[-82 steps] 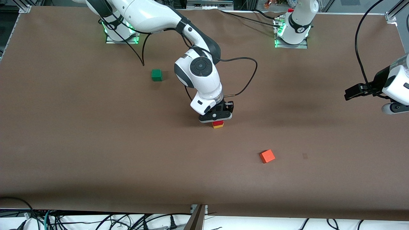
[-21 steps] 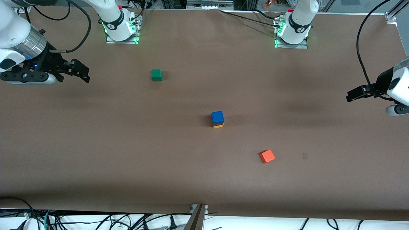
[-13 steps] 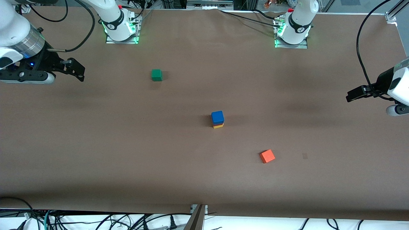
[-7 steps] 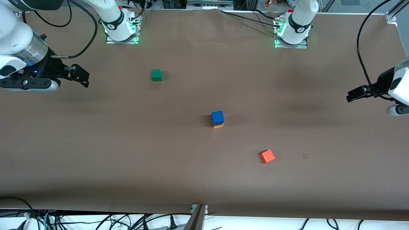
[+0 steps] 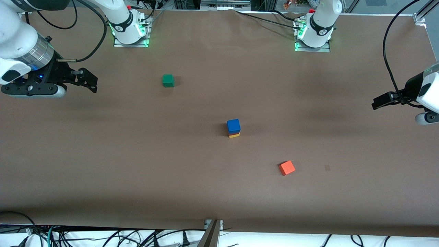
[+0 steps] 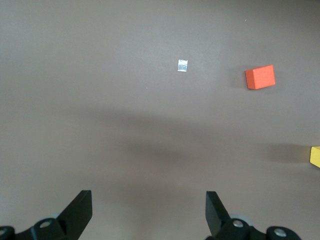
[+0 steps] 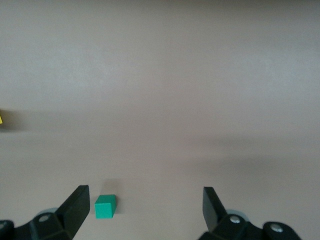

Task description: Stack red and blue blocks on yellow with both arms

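Observation:
The blue block [image 5: 233, 125] sits on the red block [image 5: 234, 132], which sits on the yellow cube [image 5: 234, 136]; the stack stands mid-table. My right gripper [image 5: 91, 82] is open and empty, in the air over the right arm's end of the table. My left gripper [image 5: 376, 102] is open and empty over the left arm's end. The left wrist view shows its open fingers [image 6: 80, 212] and a yellow cube edge [image 6: 315, 156]. The right wrist view shows its open fingers [image 7: 76, 207] and a yellow sliver [image 7: 1, 119].
A green cube [image 5: 168, 80] lies toward the right arm's base and shows in the right wrist view [image 7: 105, 206]. An orange-red cube [image 5: 286, 167] lies nearer the front camera than the stack, also in the left wrist view [image 6: 260, 77]. A small pale mark [image 6: 183, 65] is on the table.
The right arm has left the blue block on the stack and pulled back to its end of the table, shifting slightly in the last second. The left arm has barely moved.

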